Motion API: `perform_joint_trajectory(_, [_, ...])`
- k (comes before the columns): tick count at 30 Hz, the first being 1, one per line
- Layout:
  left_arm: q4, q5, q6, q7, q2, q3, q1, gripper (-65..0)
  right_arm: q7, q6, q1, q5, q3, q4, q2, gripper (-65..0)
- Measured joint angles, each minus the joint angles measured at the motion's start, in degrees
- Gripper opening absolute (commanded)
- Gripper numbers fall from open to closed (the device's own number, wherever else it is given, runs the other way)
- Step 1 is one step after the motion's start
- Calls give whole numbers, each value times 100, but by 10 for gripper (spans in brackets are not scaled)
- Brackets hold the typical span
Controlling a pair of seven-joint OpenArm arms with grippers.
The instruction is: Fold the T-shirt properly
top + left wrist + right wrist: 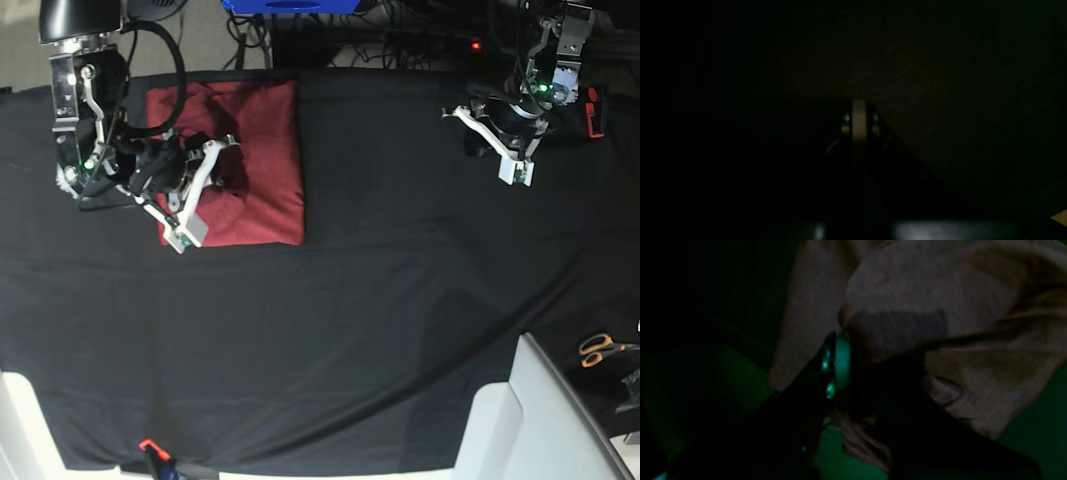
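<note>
The right tool (840, 350) was clamped on a fold of the T-shirt (262, 150), already a compact rectangle. The left tool (512, 150), jaws together and empty, hovered well apart. Next move: release and smooth.

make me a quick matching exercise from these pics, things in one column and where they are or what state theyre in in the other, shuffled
Things:
1. T-shirt
2. right tool
3. left tool
4. scissors

Places or states:
a. shut on nothing, over bare black cloth
b. folded into a rectangle, far corner of the table
c. orange handles, beside the table's edge
d. pinching red cloth

Pairs: 1-b, 2-d, 3-a, 4-c
</note>
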Motion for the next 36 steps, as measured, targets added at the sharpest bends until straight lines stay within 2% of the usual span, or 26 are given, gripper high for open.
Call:
perform_joint_trajectory(7, [0, 0, 0, -2, 15, 0, 0, -650, -4, -4, 153, -11, 46, -2, -63, -620])
perform_joint_trajectory(9, [0, 0, 0, -7, 20, 0, 2, -650, 15, -2, 216, 63, 46, -188, -144, -557])
perform_joint_trajectory(13, [4, 4, 7, -24, 72, -4, 0, -650, -9, -2, 304, 76, 33, -610, -219, -392])
perform_joint_trajectory(16, [-4, 11, 4, -24, 76, -4, 0, -650, -20, -2, 302, 55, 17, -708, -258, -339])
perform_joint_trajectory(19, [-7, 7, 2, -28, 76, -4, 0, -650, -4, 13, 304, 59, -63, -686, -293, -339])
perform_joint_trajectory(30, [-9, 26, 2, -2, 66, -4, -50, -650, -212, 17, 282, 35, -1091, -376, -264, -339])
perform_joint_trajectory(36, [-9, 28, 2, 0, 66, -4, -50, -650, -216, 15, 413, 57, -1414, -247, -260, -344])
